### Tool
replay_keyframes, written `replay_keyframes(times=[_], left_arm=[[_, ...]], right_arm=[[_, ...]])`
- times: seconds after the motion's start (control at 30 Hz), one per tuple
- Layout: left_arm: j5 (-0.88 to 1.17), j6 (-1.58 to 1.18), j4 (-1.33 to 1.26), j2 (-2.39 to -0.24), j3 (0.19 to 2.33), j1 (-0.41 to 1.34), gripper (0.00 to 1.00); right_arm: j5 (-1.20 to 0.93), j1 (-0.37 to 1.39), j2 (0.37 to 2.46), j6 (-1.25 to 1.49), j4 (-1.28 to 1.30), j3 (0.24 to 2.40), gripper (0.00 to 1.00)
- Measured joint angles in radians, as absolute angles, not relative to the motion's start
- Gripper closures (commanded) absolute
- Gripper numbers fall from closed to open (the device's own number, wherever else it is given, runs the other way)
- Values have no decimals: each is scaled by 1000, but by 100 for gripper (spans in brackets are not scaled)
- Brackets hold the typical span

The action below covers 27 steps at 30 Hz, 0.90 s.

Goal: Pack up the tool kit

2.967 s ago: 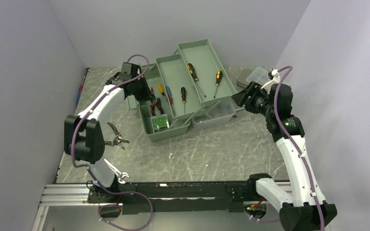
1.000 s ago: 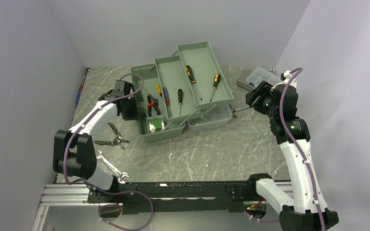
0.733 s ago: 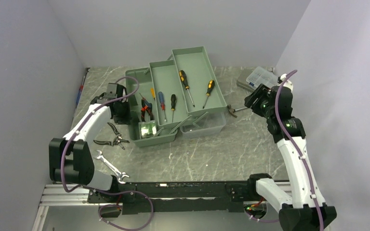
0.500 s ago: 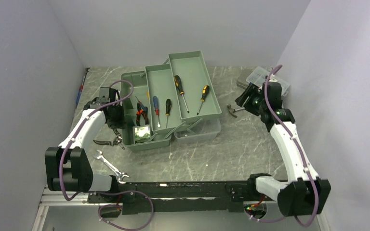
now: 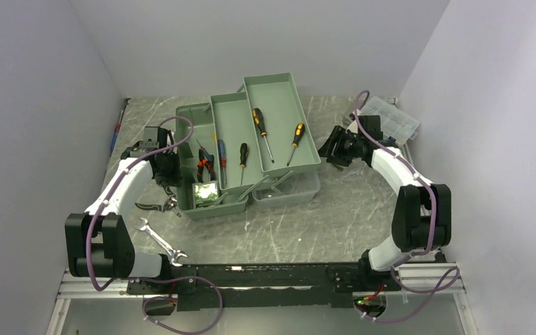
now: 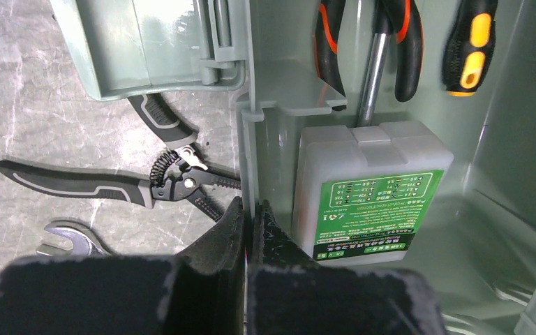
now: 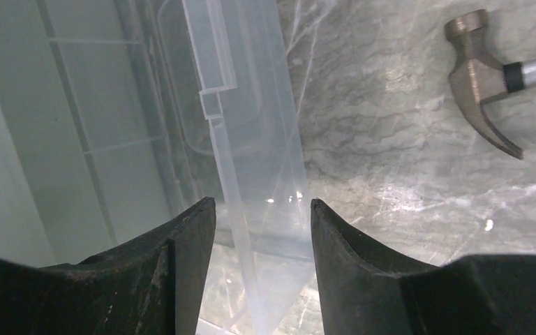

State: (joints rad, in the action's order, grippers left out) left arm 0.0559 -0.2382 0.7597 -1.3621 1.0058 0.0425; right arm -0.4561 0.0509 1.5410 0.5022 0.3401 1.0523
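Across the top view, we see the sage-green plastic toolbox [image 5: 232,118] open on the grey marbled bench [image 5: 321,223], its trays fanned out and yellow-and-black-handled screwdrivers [image 5: 257,117] lying in them. The left tool [image 5: 173,178] sits at the toolbox's left wall, and the right tool [image 5: 329,152] is just beside its right end. Grey-handled pliers [image 5: 155,204] and a silver open-ended wrench [image 5: 159,241] lie on the bench left of the toolbox, so we judge packing unfinished.

From the left wrist, we find the left tool [image 6: 249,213] pinched together on the toolbox's thin left wall, with a white case with a green label [image 6: 373,188] just inside it.

From the right wrist, the right tool [image 7: 258,209] stands apart, straddling the wall of a translucent plastic box [image 7: 251,139] without gripping it. A steel claw hammer [image 7: 485,66] lies on the bench right of the toolbox.

We judge the risk thus: if either arm pulls while the left clamp holds, the toolbox could skid or twist, tipping trays and spilling screwdrivers. Closed off-centre, the right tool could flex the box edge or lose it.
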Motion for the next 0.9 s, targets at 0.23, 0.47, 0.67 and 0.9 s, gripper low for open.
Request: replay_keyframes(times=[0.23,0.47,0.67,0.9], left_arm=[[58,-238,759,-1362,1006,43,100],[64,-237,759,-1362,1006,40,100],[67,-237,759,-1362,1006,39,100],[73,-237,759,-1361,1006,38,100]], right_arm=[[-516,86,1571,463,326,1052,47],[-516,136,1602,425,334,1052,53],[-416,202,1610,399,359,1052,73],[-288,245,1608,368,396,1068,100]])
